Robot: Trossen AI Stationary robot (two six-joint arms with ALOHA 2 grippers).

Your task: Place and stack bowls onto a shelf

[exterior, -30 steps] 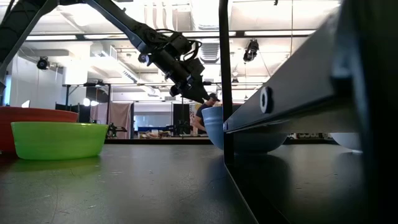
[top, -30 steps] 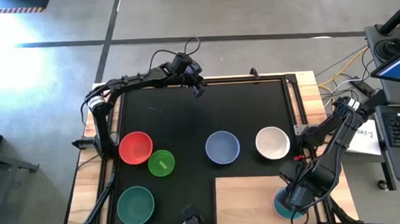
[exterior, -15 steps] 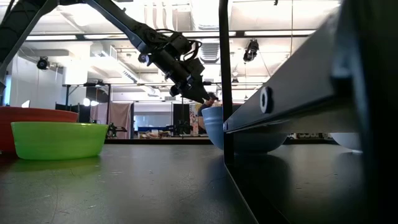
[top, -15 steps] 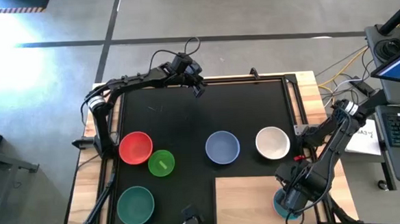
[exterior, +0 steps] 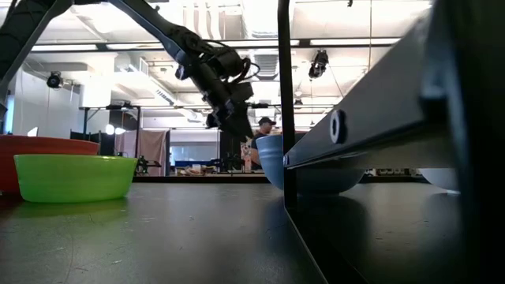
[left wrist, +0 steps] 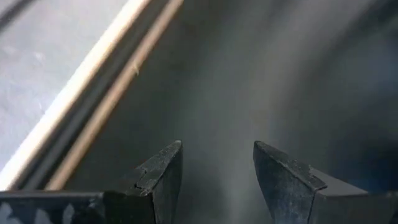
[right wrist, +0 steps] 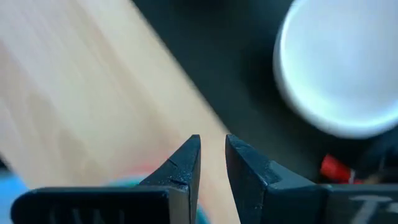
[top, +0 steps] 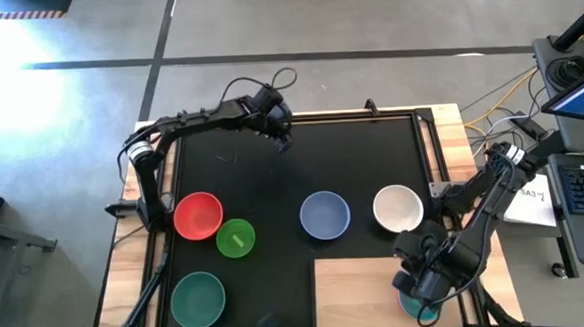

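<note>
While the right arm is bent low over the right end of the shelf (top: 358, 280), I'd say the main worry is a knock. Going left to right:

- Teal-green bowl (top: 198, 299) sits well left of the shelf, with the red bowl (top: 198, 215) and light green bowl (top: 236, 238) beyond it. Those two are just about touching, so grabbing either one could shove the other.
- Left gripper (left wrist: 217, 144) hovers far beyond the shelf, by the far edge of the black mat (top: 371, 149). Its fingers are apart and hold nothing. Coming in for a bowl at a slant, it could clip a rim and skate the bowl away.
- Periwinkle bowl (top: 325, 214) is just past the shelf's far left corner.
- White bowl (top: 398, 208) is just past the shelf's far edge, near the right arm's forearm. A lazy swing there could nudge it.
- Right gripper (right wrist: 211, 138) is over the shelf's right part, fingers only a narrow gap apart and empty.
- A bluish bowl (top: 412, 307) is on the shelf's right end, mostly hidden under that arm. Lifting away carelessly could drag it toward the near edge of the shelf.

For room, the shelf's left and middle are bare, so there's space to set bowls down. The mat between the shelf and the left gripper is wide open too, except for the periwinkle bowl. It's tight only at the shelf's right end and near edge.
</note>
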